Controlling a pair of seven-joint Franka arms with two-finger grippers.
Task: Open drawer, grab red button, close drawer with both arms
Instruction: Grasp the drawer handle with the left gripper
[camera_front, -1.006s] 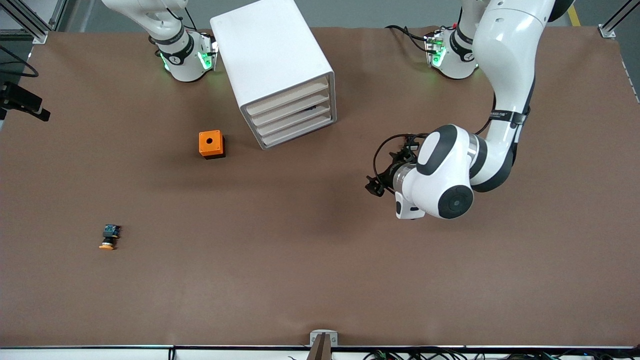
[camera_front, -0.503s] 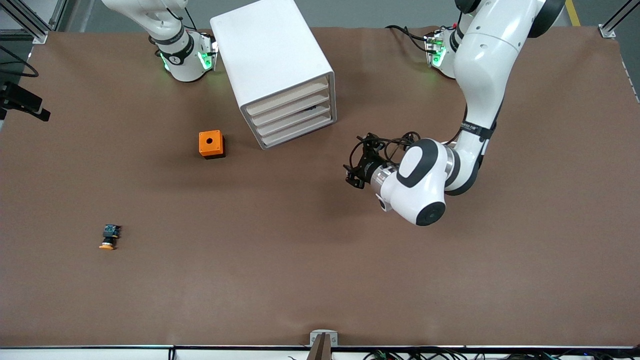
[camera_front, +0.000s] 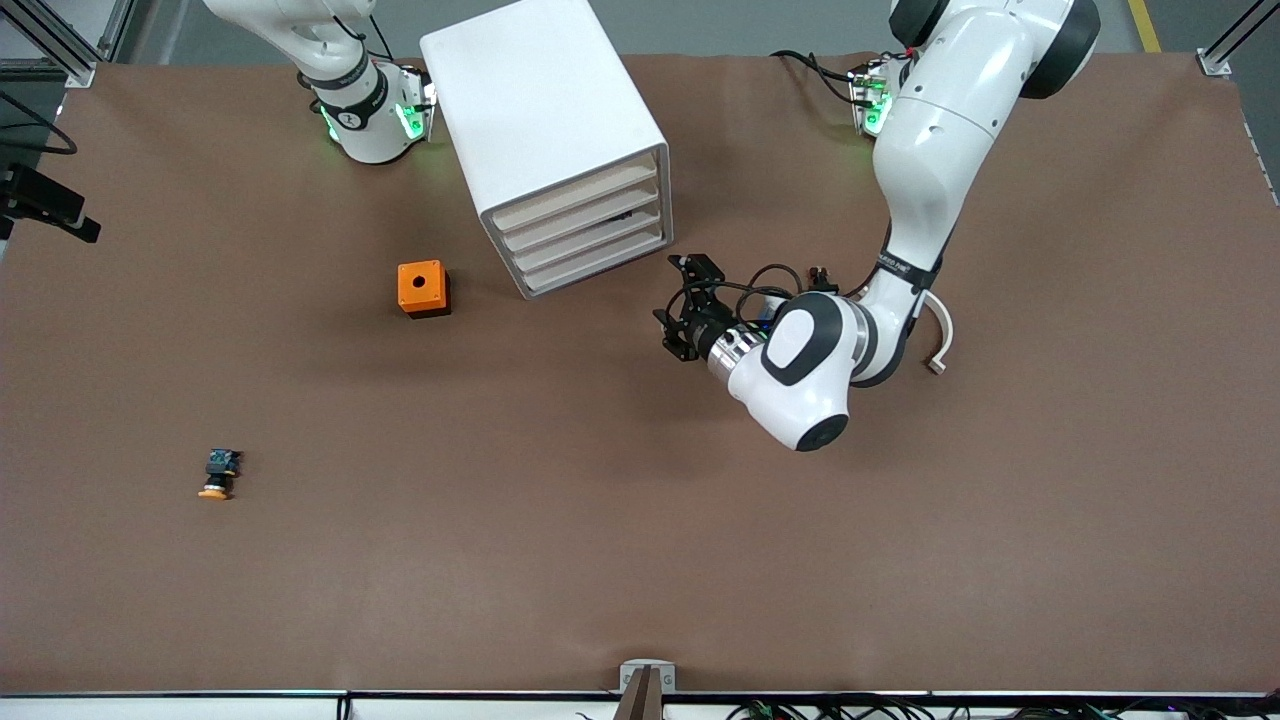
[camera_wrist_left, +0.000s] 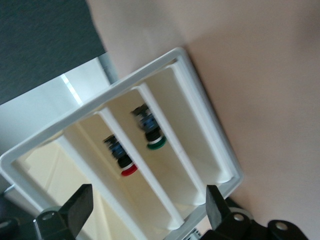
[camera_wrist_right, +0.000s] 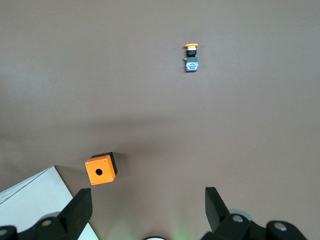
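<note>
I have the left arm bent low over the table, its left gripper (camera_front: 681, 306) spread wide with nothing held, pointing at the cabinet (camera_front: 555, 140) front. The red-capped button (camera_wrist_left: 123, 159) lies in a drawer (camera_wrist_left: 95, 155). My right arm waits up high, its right gripper (camera_wrist_right: 148, 207) wide, nothing held.

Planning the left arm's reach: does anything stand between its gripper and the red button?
No. The red button lies inside the cabinet in an open-fronted drawer; the open left gripper faces its front.
</note>
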